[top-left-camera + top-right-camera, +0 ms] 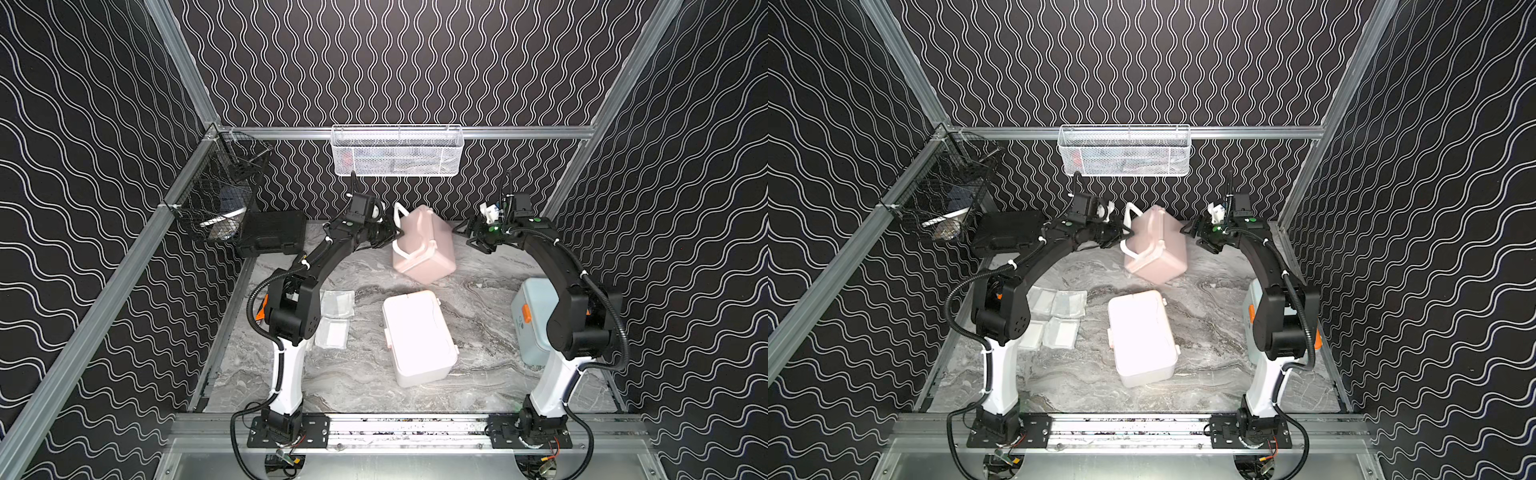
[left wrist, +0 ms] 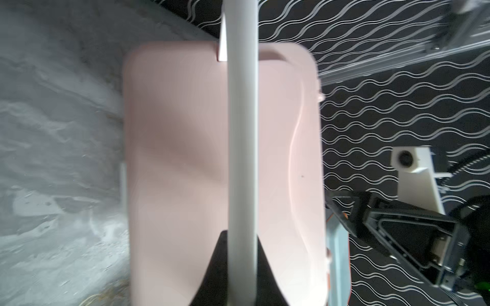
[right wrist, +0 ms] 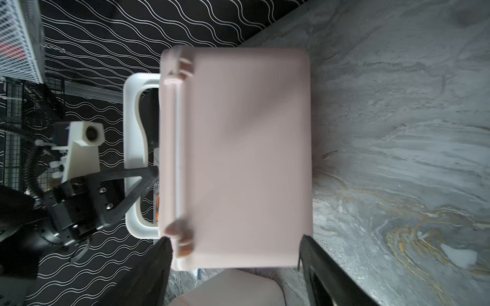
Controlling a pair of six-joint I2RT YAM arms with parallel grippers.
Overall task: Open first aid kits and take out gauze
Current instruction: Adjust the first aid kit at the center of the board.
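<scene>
Gauze packets (image 1: 337,305) lie on the bench (image 1: 365,374), left of centre. At upper centre the left pincer (image 1: 390,236) pinches the white handle (image 2: 242,132) of the tilted pink first aid kit (image 1: 428,249). The closed white kit (image 1: 415,336) sits below it. The right pincer (image 1: 478,243), spread, flanks the pink kit's end. At right, the blue kit (image 1: 534,332) bears markings too small to read.

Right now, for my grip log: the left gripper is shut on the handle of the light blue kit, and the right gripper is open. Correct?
No: the left gripper is shut on the handle of the pink kit, not the light blue kit, as the left wrist view shows. The right gripper is open.
</scene>
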